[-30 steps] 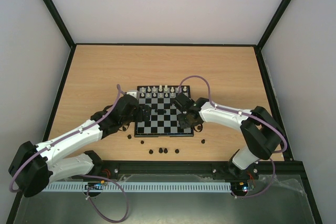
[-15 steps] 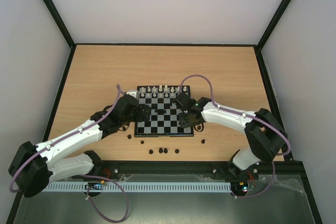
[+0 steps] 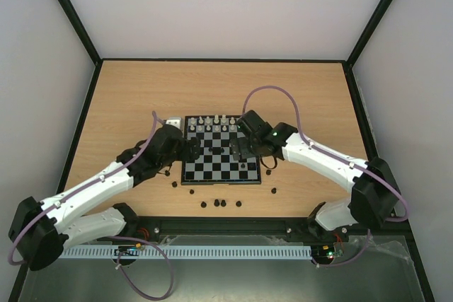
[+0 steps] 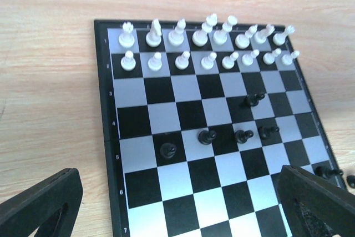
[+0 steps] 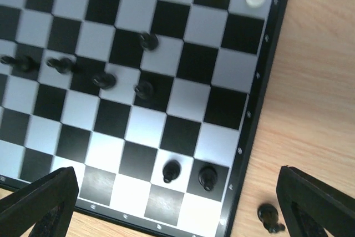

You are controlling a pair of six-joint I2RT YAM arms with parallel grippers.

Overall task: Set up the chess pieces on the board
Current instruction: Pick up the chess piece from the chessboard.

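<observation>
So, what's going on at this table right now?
A robot is setting up a chess set. The white pieces already fill the two far rows of the board. A handful of black pieces stand scattered mid-board, two more sit by its near right corner, and others lie loose on the table in front. The left gripper and right gripper both hover open over the board, holding nothing.
</observation>
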